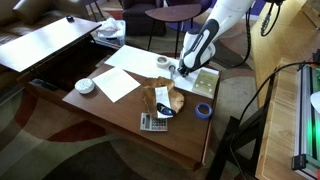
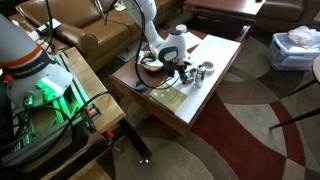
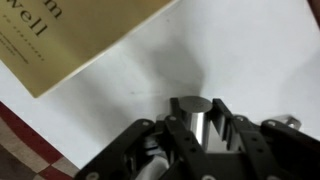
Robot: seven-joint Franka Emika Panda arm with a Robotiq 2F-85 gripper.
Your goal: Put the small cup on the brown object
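The wooden worktop [image 1: 100, 112] is carrying white paper sheets [image 1: 120, 84], with a white bowl [image 1: 85, 86] sitting just beside them. A crumpled brown object [image 1: 163, 97] is lying mid-worktop, a calculator [image 1: 153, 122] just beside it, a blue tape roll [image 1: 203, 110] and a tan book [image 1: 203, 82] nearby.

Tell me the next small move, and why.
Probably close the claw snugly on the small shiny metal cup: in the wrist view it stands between the fingers on white paper, contact unclear, and the crumpled brown object lies apart from it.
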